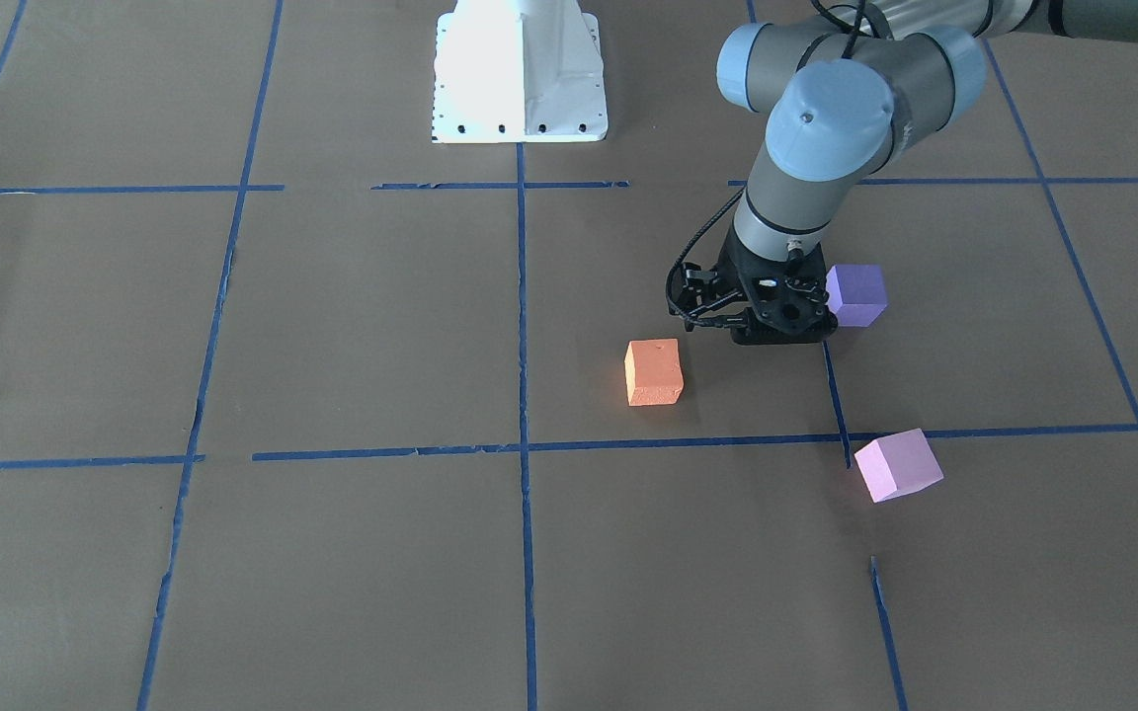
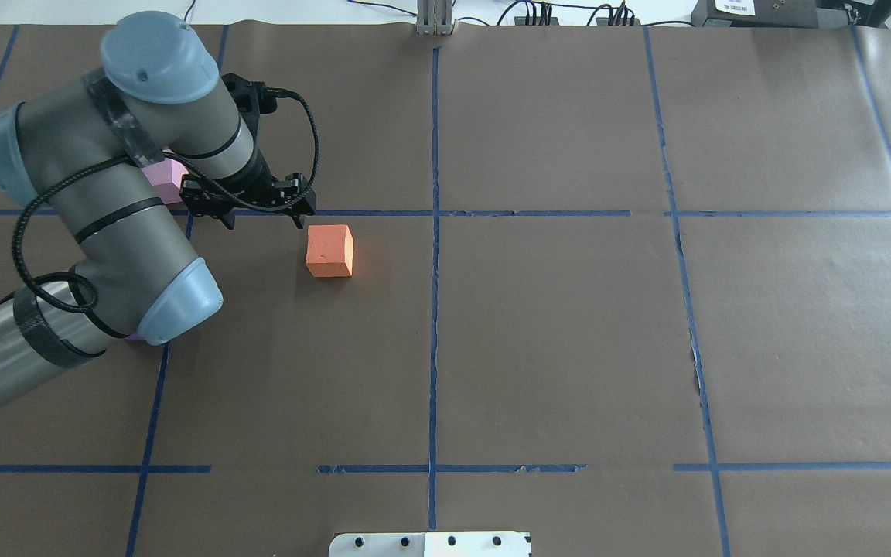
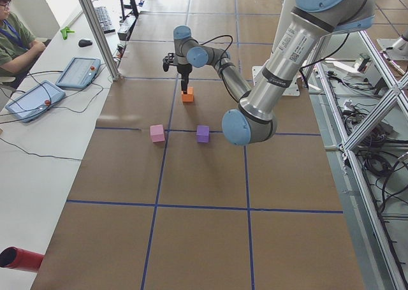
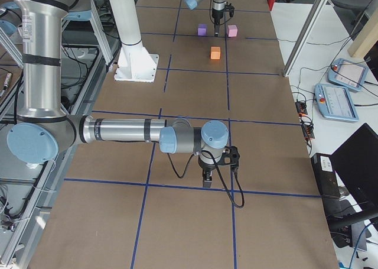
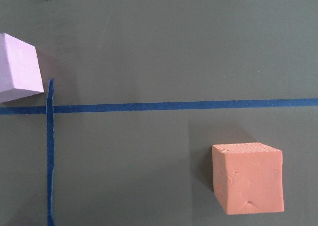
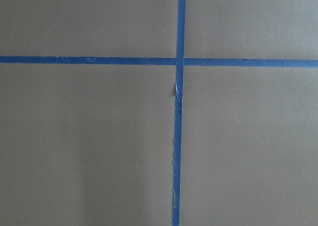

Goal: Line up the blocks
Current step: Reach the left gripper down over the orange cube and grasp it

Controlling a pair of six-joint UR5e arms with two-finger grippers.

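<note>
Left arm (image 2: 105, 232): enters from left edge of overhead view, elbow bent sharply, forearm doubled back, wrist turned down. Left gripper (image 2: 261, 223): points straight down, held well above the table, fingers (image 2: 296, 220) spread wide, nothing between them.

Right arm (image 4: 124, 130): seen only from right-end camera, forearm stretched out low and nearly level, wrist bent down at its end. Right gripper (image 4: 207, 179): points straight down, well above surface; jaw spacing not readable from this view. Two grippers well apart.
</note>
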